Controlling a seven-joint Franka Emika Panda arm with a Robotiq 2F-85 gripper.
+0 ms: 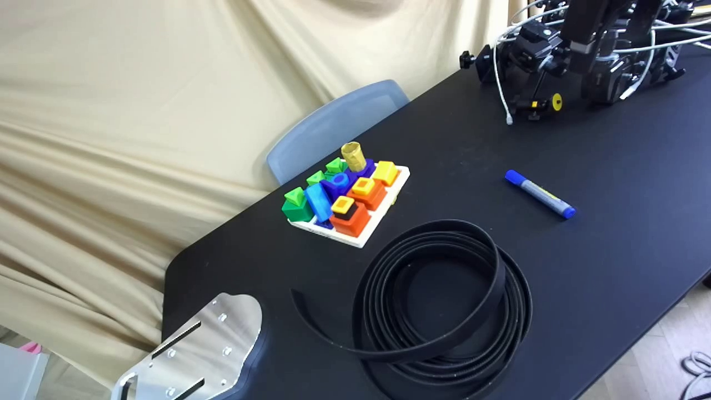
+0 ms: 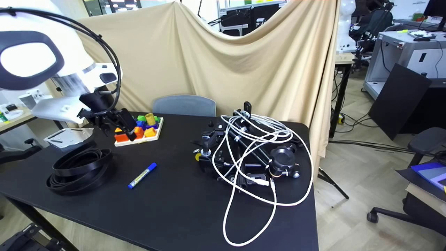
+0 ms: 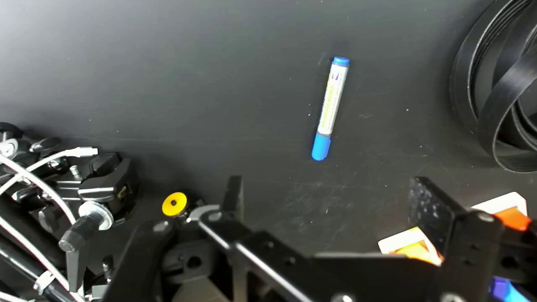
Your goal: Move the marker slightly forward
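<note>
At the left edge of the black table, in an exterior view, a silver slotted plate lies toward the far corner, and the white arm reaches in above it. Just in from there sits a loose coil of black strap, one free end trailing toward the plate yet apart from it. Next along, the gripper hangs above the table; its fingers are spread well apart, and in the wrist view black table shows between them. Partly hidden by it, close to the far edge, rests a white toy board set with orange, yellow, green and blue blocks and a gold cylinder. The marker, pale-barrelled and blue at both ends, lies flat around the middle of the table, well in from the near and far edges, to the right of the coil and apart from it. It slants, longer blue end toward the far edge; the wrist view has it out ahead of the fingers. Past the far edge rises a grey-blue chair back, tan cloth hanging behind it. Toward the far right corner, black clamps and stands are heaped together, with white cables draped over them and looping out toward the near edge.
</note>
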